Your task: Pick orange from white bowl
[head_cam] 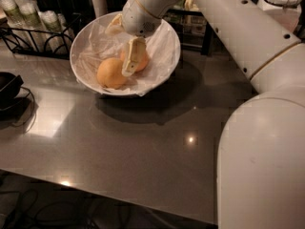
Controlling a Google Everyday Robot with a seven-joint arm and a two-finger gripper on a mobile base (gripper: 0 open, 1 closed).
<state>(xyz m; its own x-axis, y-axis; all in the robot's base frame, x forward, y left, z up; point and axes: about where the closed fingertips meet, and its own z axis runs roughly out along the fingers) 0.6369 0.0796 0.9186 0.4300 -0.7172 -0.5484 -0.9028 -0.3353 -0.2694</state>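
The white bowl (162,39), lined with crinkled wrap, stands tilted at the back of the dark table. The orange (110,73), pale yellow-orange, lies in its lower left part. A smaller reddish-orange fruit (142,62) lies just to its right. My gripper (124,44) is inside the bowl, coming in from the upper right, and it is open. One cream finger (132,57) hangs down between the two fruits, against the orange's right side and partly covering the reddish fruit. The other finger (114,26) is up near the bowl's back wall. Nothing is held.
A black wire rack (33,35) with jars stands at the back left. A black object with a cable (8,87) lies at the left edge. A dark shelf (193,25) stands behind the bowl. My white arm (257,128) fills the right side.
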